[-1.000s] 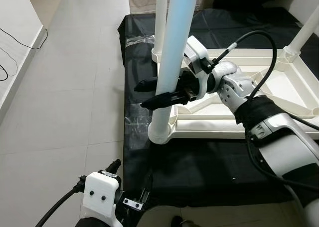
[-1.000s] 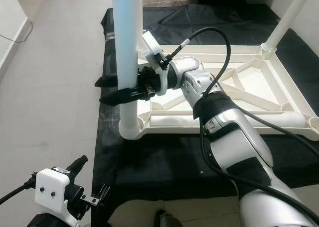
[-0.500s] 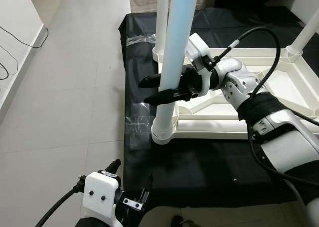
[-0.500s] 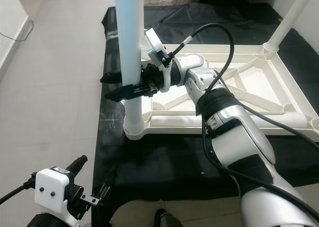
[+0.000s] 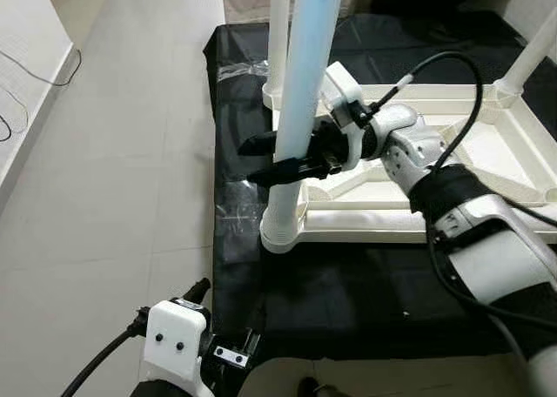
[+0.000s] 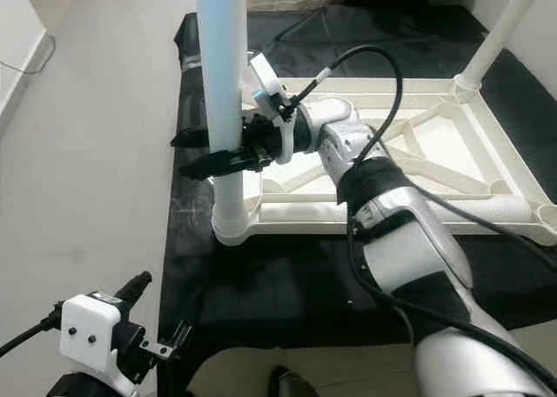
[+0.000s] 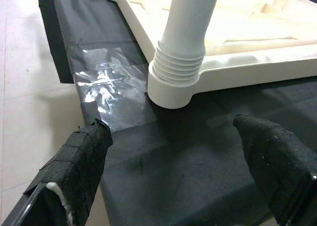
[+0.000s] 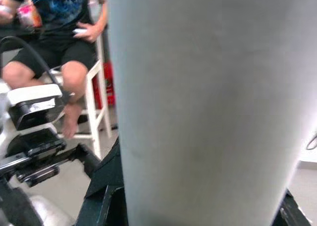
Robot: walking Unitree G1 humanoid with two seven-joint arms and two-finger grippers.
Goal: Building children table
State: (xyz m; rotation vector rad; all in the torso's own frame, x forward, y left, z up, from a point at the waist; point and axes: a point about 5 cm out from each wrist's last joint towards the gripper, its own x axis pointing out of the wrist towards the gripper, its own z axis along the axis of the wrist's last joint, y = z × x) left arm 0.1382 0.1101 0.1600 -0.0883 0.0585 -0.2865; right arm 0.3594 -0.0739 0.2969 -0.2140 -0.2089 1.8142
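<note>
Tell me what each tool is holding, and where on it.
The right tool grips the near white table leg partway up its shaft, above the threaded base. The left tool holds nothing.

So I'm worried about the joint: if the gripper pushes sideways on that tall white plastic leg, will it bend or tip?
The tall white plastic leg looks rigid, so probably no bending. Its ribbed base sits in the upturned white tabletop's corner socket, so it likely holds, though the light tabletop might slide on the black sheet.

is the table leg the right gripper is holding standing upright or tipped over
Upright. The table leg rises vertically from its corner socket on the upturned tabletop, with the right gripper clamped around it.
</note>
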